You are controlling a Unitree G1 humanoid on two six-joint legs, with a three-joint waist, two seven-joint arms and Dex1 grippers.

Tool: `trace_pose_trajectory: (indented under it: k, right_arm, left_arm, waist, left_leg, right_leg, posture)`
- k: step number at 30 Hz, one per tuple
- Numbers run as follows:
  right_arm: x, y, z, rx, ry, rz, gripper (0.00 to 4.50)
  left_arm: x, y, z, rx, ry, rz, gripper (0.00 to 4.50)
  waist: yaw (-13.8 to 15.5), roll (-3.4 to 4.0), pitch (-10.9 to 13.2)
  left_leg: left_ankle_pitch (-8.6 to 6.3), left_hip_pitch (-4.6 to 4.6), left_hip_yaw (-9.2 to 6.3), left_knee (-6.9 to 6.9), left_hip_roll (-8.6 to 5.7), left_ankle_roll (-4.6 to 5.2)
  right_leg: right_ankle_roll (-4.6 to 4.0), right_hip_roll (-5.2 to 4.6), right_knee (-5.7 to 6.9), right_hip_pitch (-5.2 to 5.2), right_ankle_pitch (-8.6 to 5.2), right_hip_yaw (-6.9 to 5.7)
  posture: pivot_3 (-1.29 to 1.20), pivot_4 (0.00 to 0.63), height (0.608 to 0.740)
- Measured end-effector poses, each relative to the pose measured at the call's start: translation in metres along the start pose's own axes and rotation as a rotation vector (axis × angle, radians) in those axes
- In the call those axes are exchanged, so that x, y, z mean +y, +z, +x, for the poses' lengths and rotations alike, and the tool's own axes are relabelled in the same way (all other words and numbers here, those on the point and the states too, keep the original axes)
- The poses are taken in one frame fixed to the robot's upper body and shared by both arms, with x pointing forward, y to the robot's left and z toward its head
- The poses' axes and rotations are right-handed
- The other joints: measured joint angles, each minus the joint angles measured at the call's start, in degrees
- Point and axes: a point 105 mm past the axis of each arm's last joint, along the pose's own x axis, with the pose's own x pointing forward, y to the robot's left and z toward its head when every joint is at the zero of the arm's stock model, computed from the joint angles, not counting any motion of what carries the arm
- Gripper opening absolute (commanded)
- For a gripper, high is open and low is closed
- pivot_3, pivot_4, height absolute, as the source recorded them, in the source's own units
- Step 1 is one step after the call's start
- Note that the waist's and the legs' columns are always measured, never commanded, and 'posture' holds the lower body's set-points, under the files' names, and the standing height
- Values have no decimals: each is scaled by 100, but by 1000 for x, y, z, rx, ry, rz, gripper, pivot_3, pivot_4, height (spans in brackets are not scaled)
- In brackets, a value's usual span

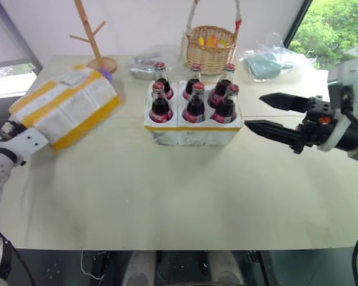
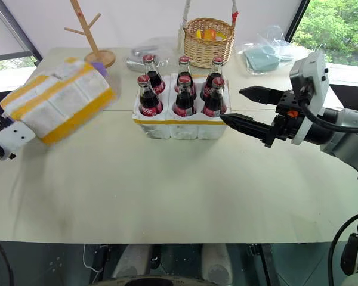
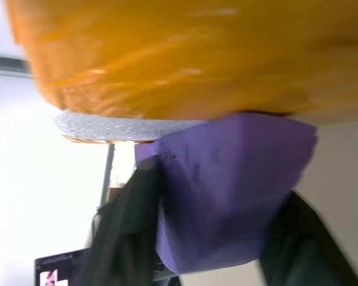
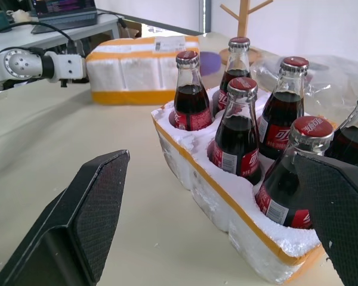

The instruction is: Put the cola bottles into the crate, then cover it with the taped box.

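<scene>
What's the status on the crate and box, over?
Left gripper shut on purple tab of box, box tilted. Right gripper open beside crate. Six bottles seated. Nothing blocking.

The pale table (image 1: 167,196) carries the crate (image 1: 193,130) (bottles loaded), wicker basket (image 1: 211,49) and wooden rack (image 1: 93,37).

Bright daylight seems to come from the windows (image 1: 337,27), the taped box (image 1: 65,107) is motion-blurred, and the left wrist view is soft throughout
</scene>
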Motion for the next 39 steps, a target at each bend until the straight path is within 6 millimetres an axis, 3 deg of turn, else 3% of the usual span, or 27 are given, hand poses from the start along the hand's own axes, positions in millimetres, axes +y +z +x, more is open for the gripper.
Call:
trace_pose_trajectory:
  k: [8,13,22,26,29,33,39]
  right_arm:
    - [-1,-2,-2,6,2,7,4500]
    - [-5,-2,-6,1,-12,9,4500]
    - [-9,-7,-10,9,-43,-8,4500]
    - [-10,-11,-11,9,-52,-2,4500]
    - [-11,-15,-11,11,-62,8,4500]
    - [-12,-17,-10,6,-75,11,4500]
    - [-12,-18,-10,4,-95,9,4500]
  left_arm:
    - [3,4,2,-8,6,-2,1311]
    - [23,28,7,-79,42,-21,1311]
    - [115,131,6,-389,225,-125,1311]
    - [137,182,-3,-565,228,-114,1311]
    - [140,214,-8,-678,190,-88,1311]
    - [128,252,-13,-819,107,-22,1311]
    - [101,282,-15,-926,8,96,1311]
  waist:
    - [4,0,-4]
    - [17,-7,-4]
    - [-6,-25,-9]
    - [-11,-26,-9]
    - [-12,-26,-9]
    - [-10,-27,-9]
    - [-20,-28,-8]
  left_leg:
    - [0,2,2,1,0,0]
    - [0,-3,-1,4,-1,-1]
    - [1,-5,-4,6,-3,0]
    - [1,-5,-4,5,-3,0]
    - [1,-5,-4,6,-4,1]
    - [2,-5,-3,7,-4,1]
    - [2,-5,-4,7,-4,1]
  right_leg:
    - [0,-1,2,1,0,0]
    - [0,0,1,2,0,-2]
    - [6,1,2,2,3,-3]
    - [7,2,2,2,3,-3]
    - [8,2,2,2,4,-2]
    - [9,2,2,2,5,-2]
    - [10,3,3,2,5,-2]
  posture:
    - [0,150,739]
    - [0,150,739]
    - [0,150,739]
    - [0,150,739]
    - [0,150,739]
    - [0,150,739]
    - [0,150,739]
